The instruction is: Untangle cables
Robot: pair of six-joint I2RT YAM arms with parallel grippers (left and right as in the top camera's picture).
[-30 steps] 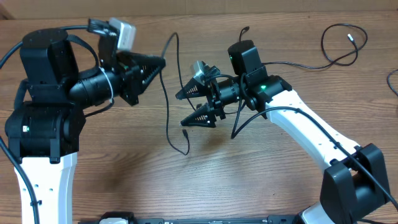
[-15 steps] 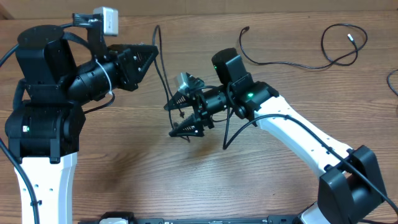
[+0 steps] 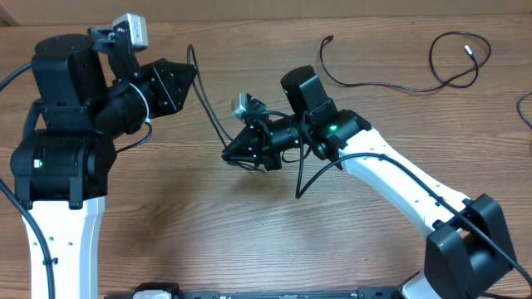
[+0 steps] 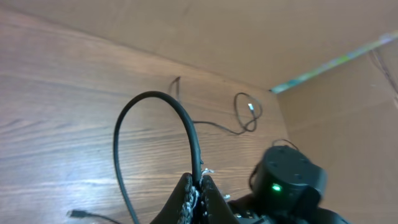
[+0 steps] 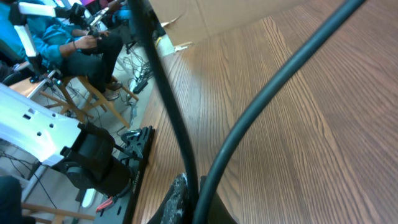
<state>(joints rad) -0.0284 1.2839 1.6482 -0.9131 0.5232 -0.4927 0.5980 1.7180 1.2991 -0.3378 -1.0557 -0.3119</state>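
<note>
Left wrist: left gripper (image 4: 198, 185) pinches the thin black rubbery cable (image 4: 152, 94); right gripper (image 3: 226, 155) clamps it too. Probably light and limp; hold near the ends.

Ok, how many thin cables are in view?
2. The first cable is strung between the left gripper and right gripper; the second cable lies loose far right. A dark curve at the right edge may be a third.
</note>
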